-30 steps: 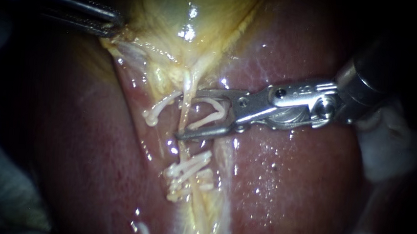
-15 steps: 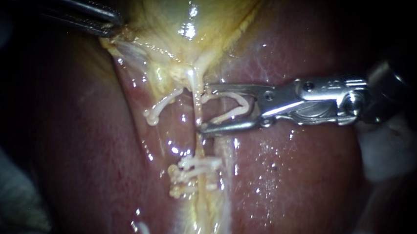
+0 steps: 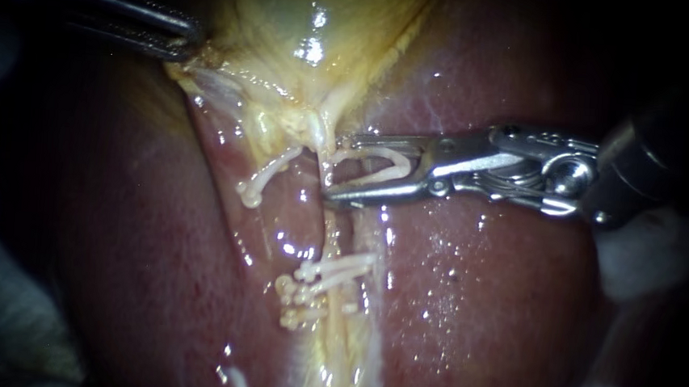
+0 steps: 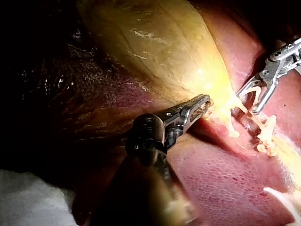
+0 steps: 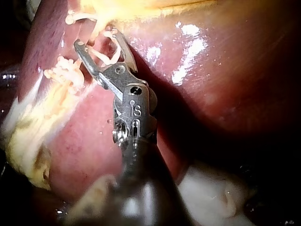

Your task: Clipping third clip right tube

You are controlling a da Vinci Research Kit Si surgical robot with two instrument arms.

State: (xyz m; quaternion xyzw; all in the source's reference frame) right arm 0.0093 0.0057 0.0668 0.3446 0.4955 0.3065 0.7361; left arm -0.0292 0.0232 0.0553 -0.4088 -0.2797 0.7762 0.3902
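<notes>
Two instruments show, the left instrument (image 3: 186,45) and the right instrument (image 3: 334,168), with one liver (image 3: 474,308) and one gallbladder (image 3: 292,12). There is one held clip (image 3: 375,167), one lone clip (image 3: 260,181) and a cluster (image 3: 318,285) of at least two more.

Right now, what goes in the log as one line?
left instrument: shut on gallbladder | right instrument: clip in jaws, tips at tube | clip: open

Pale white padding (image 3: 639,263) — it looks like gauze or cloth, though the weave cannot be made out — shows at the dark edges of the scene, beside the liver (image 3: 473,324). The liver, wet and reddish-brown, lies on it. In the right wrist view, a crumpled fold of the white padding touches the liver's edge.
</notes>
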